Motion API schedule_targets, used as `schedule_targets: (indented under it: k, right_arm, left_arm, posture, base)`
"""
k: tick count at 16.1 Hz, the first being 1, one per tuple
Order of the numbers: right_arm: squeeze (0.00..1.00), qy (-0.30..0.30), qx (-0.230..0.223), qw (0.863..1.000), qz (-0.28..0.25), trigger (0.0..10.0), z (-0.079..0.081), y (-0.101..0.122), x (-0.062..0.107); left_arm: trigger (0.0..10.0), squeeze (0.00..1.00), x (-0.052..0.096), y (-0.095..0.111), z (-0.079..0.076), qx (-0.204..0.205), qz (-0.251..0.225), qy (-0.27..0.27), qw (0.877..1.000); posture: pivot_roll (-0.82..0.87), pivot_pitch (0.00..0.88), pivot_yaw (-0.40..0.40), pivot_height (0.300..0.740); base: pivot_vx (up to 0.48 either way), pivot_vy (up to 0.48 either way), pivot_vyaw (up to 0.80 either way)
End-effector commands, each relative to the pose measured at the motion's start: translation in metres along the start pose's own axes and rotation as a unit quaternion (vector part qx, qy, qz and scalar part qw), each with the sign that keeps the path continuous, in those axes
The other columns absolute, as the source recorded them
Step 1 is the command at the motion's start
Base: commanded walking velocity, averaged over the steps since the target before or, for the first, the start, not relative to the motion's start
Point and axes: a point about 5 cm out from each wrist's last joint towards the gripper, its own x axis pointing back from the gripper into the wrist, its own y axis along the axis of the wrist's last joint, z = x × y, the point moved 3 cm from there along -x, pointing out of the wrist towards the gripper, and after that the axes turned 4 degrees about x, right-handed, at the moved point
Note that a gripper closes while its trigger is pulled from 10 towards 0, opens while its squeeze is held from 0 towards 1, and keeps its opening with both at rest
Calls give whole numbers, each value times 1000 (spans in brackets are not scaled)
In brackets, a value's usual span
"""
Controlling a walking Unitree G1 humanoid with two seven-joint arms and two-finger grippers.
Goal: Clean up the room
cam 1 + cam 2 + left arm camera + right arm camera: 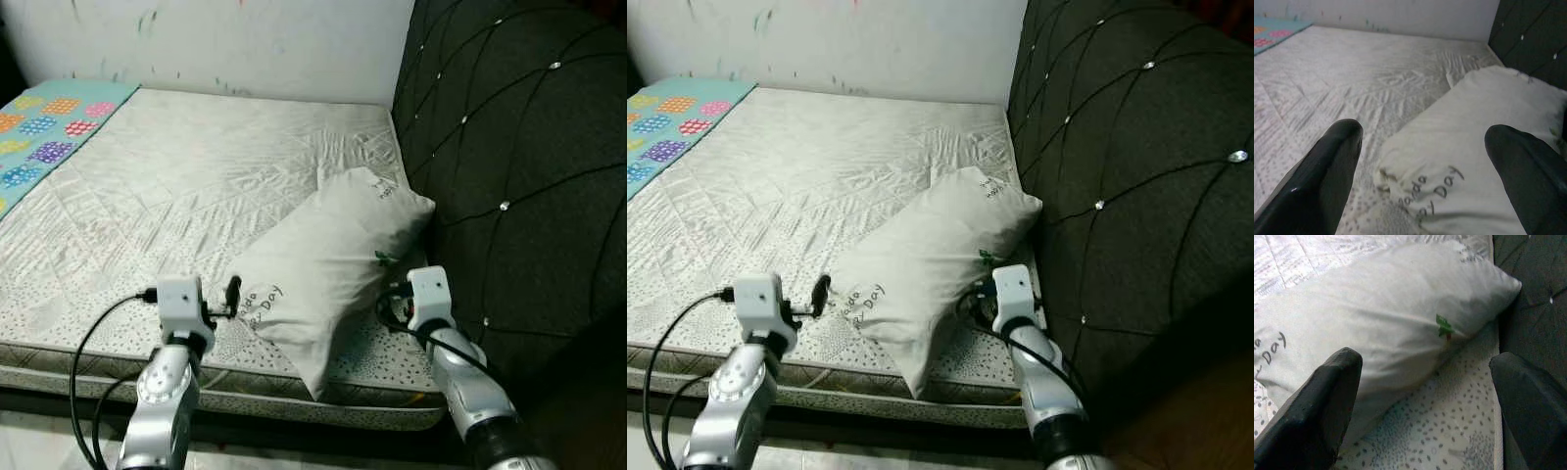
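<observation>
Nearest, my left pincer (232, 291), fingers spread and grasping nothing, sits at the near left corner of the pillow (328, 264), beside the printed lettering. My right pincer (1425, 406), likewise spread and empty, hangs at the pillow's right flank, near the headboard (519, 166). The pillow lies askew on the mattress (186, 186), its near corner overhanging the near edge, its far end toward the headboard. To lift it well, I judge each pincer should pinch a fold of cover at opposite sides, then close together so the pillow rises level. Far left lies a patterned blanket (49, 127).
</observation>
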Motion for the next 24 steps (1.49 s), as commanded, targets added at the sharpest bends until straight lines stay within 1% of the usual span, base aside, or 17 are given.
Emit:
schedule_targets:
  k: [1, 2, 3, 4, 5, 7, 8, 10, 11, 14, 15, 16, 20, 24]
  right_arm:
    - [0, -2, -4, 1000, -7, 10000, -1, 1, 2]
    - [0, 4, -3, 1000, -13, 10000, 5, 1, 3]
    - [0, 1, -1, 1000, -18, 10000, 7, 2, 4]
    - [0, -3, -7, 1000, -30, 10000, 8, 6, 4]
    - [0, -13, -24, 998, -61, 10000, 7, 16, 5]
    - [0, -33, -52, 994, -88, 10000, 0, 26, 8]
    - [0, -41, -58, 993, -98, 10000, -3, 28, 10]
    - [0, -42, -60, 992, -99, 10000, -5, 29, 11]
    - [0, -43, -62, 994, -84, 10000, -6, 24, 10]
    - [0, -49, -62, 993, -90, 10000, -8, 27, 9]
    - [0, -51, -61, 992, -93, 10000, -10, 28, 9]
    - [0, -51, -60, 992, -95, 10000, -10, 28, 10]
    - [0, -55, -62, 992, -93, 10000, -10, 27, 11]
    - [0, -56, -57, 993, -91, 10000, -11, 26, 11]
  left_arm:
    - [10000, 0, 1, 5, -3, -3, -11, -2, 1000]
    - [10000, 0, 3, 2, -2, 1, -7, 4, 1000]
    - [10000, 0, 4, 1, -1, 2, -7, 7, 1000]
    - [10000, 0, 5, -1, -1, 6, -5, 13, 1000]
    - [10000, 0, 8, -4, 0, 9, -2, 15, 1000]
    - [10000, 0, 12, -7, -1, 12, 3, 12, 1000]
    - [10000, 0, 14, -7, -1, 14, 2, 7, 1000]
    - [10000, 0, 14, -7, -2, 26, 7, 11, 1000]
    - [10000, 0, 14, -5, -3, 31, 7, 12, 999]
    - [10000, 0, 18, -9, 1, 33, 17, 12, 999]
    - [10000, 0, 16, -8, 2, 34, 17, 13, 999]
    - [10000, 0, 13, -5, -1, 35, 12, 11, 999]
    - [10000, 0, 12, -3, -4, 38, 14, 9, 999]
    - [10000, 0, 11, -3, -3, 35, 14, 10, 999]
  posture:
    - [-62, 0, -31, 740]
    - [-63, 0, -32, 740]
    - [-66, 0, -31, 740]
    - [-70, 0, -30, 740]
    - [-73, 0, -27, 740]
    - [-74, 0, -27, 740]
    - [-72, 0, -28, 740]
    - [-60, 0, -31, 740]
    - [-54, 0, -32, 740]
    - [-62, 0, -27, 740]
    - [-64, 0, -25, 740]
    - [-64, 0, -25, 740]
    - [-71, 0, -21, 740]
    - [-70, 0, -22, 740]
  base:
    - [0, 0, 0]
    - [0, 0, 0]
    - [0, 0, 0]
    - [0, 0, 0]
    - [0, 0, 0]
    - [0, 0, 0]
    - [0, 0, 0]
    - [0, 0, 0]
    - [0, 0, 0]
    - [0, 0, -679]
    - [0, 247, 0]
    - [0, 247, 0]
    - [0, 278, 0]
    - [0, 480, 0]
